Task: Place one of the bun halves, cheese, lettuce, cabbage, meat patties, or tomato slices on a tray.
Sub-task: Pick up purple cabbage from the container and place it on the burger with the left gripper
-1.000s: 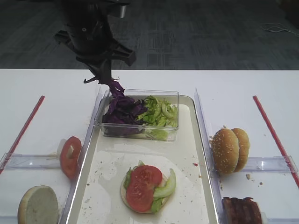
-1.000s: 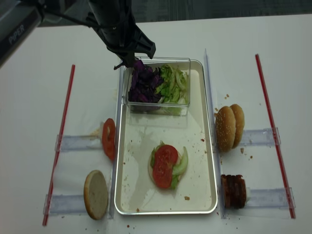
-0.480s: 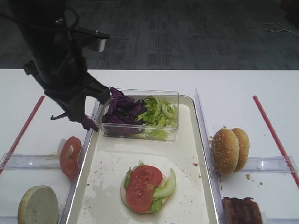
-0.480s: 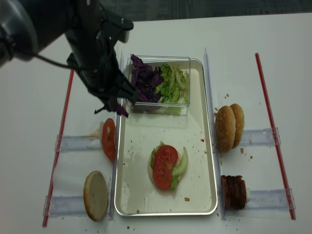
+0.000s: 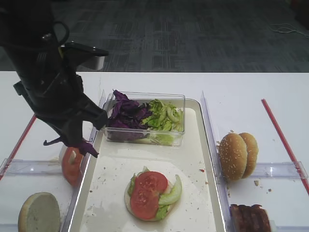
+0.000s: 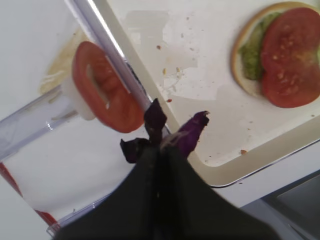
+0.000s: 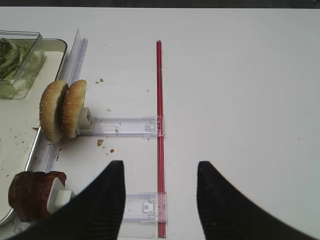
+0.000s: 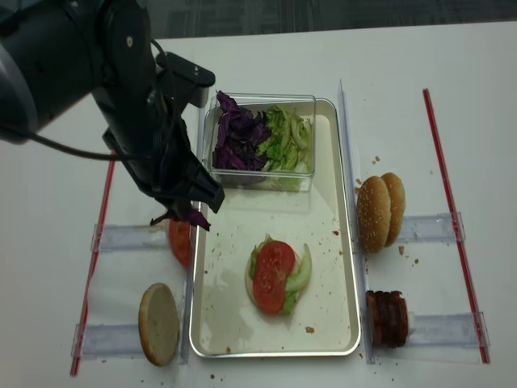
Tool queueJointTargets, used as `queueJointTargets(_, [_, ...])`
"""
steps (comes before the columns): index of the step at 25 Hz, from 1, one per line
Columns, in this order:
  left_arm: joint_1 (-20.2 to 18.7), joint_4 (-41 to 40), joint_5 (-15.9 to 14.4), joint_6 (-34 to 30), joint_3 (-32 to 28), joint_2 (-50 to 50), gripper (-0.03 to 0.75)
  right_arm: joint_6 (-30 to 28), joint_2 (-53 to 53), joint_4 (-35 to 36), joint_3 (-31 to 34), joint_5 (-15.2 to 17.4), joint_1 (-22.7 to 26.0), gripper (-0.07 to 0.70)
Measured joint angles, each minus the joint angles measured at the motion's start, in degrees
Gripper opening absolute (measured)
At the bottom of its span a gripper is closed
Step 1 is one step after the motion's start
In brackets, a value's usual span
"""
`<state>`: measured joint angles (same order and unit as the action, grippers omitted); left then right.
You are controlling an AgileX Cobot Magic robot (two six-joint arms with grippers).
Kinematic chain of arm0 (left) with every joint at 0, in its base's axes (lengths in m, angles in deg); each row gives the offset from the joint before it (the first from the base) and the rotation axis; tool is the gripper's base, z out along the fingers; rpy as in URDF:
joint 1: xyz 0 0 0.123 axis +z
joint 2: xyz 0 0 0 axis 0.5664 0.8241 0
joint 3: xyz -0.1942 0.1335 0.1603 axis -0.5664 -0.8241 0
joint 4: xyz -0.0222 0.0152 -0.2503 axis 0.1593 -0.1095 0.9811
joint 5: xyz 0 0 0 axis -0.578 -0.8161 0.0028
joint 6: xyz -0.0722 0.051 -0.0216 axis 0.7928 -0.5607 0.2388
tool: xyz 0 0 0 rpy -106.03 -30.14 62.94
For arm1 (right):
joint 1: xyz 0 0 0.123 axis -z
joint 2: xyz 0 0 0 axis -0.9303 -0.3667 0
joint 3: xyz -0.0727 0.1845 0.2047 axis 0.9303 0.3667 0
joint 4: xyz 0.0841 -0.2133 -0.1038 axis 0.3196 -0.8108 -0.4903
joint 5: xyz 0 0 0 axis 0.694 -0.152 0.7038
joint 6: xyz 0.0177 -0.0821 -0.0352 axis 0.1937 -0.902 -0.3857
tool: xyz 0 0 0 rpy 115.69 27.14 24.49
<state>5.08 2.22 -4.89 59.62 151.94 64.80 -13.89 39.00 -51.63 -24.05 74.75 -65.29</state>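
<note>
Now the left gripper (image 6: 165, 145) is pinched fully closed on a small strip of purple cabbage (image 6: 172, 134), hanging right above the tray's (image 8: 343, 267) left rim, beside the upright tomato slice (image 5: 71, 163) in its holder. Trouble spot number one: that grip is thin, just a curl of leaf poking past the fingertips, so a quick swing could shake it loose onto the rim or the table instead of the tray. Trouble two: the stack (image 8: 276, 275) of bun base, lettuce and tomato sits well apart toward the tray's middle, so an early release drops the cabbage on bare tray, not on the stack. A low pass might also clip the tomato slice. The right gripper (image 7: 160, 200) sits parked over the table near the bun halves (image 7: 63, 111), fingers spread, holding nothing.
</note>
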Motion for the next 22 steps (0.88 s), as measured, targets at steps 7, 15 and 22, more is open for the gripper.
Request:
queueJointTargets(7, [-10.58, 0.47, 3.19, 0.00, 0.00, -0.09, 0.032, 0.00, 0.00, 0.00, 0.00, 0.00, 0.00, 0.378])
queueJointTargets(15, [-19.98, 0.76, 6.28, -0.08, 0.00, 0.17, 0.032, 0.00, 0.00, 0.00, 0.00, 0.00, 0.00, 0.378])
queueJointTargets(22, [-20.12, 0.33, 11.70, -0.08, 0.00, 3.73, 0.032, 0.00, 0.00, 0.00, 0.00, 0.00, 0.00, 0.378])
